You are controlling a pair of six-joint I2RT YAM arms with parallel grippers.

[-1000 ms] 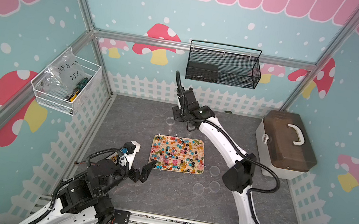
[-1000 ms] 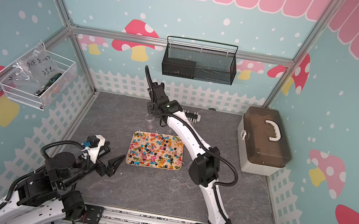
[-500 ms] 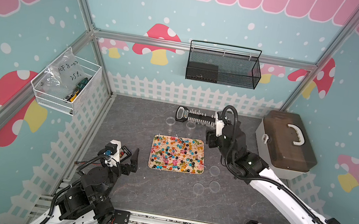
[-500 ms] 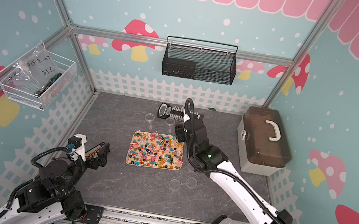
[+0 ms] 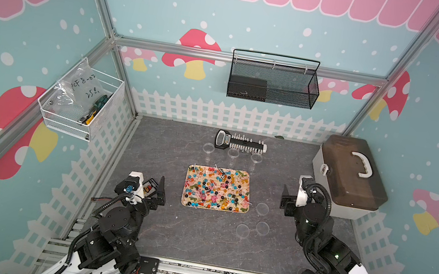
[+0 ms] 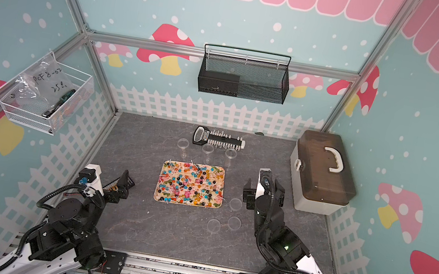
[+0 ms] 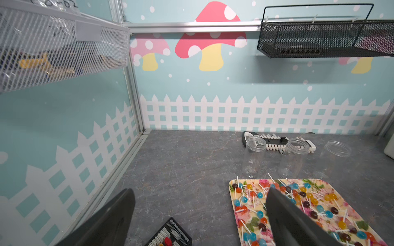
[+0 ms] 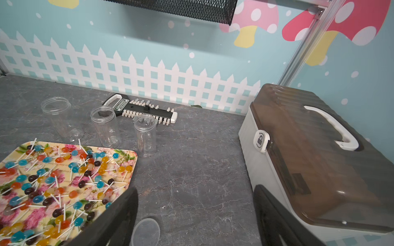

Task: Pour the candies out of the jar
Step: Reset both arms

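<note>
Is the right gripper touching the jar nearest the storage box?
Apart. The right wrist view shows the right gripper open, with bare table between its fingertips and that jar.

The right arm [image 5: 343,257] is folding back from its long reach toward the jars [image 5: 233,154] at 12 o'clock of the tray [image 5: 183,202]. The right tool [image 8: 195,190] is now sitting at the tray's 3 o'clock, beside the storage box [image 5: 348,178], and its jaws are spreading wider. The socket rack [image 5: 241,143] behind the jars is showing in full again. The left tool [image 7: 200,191] is swinging away from the tray's 8 o'clock corner and is now pointing toward 12 o'clock.
</note>
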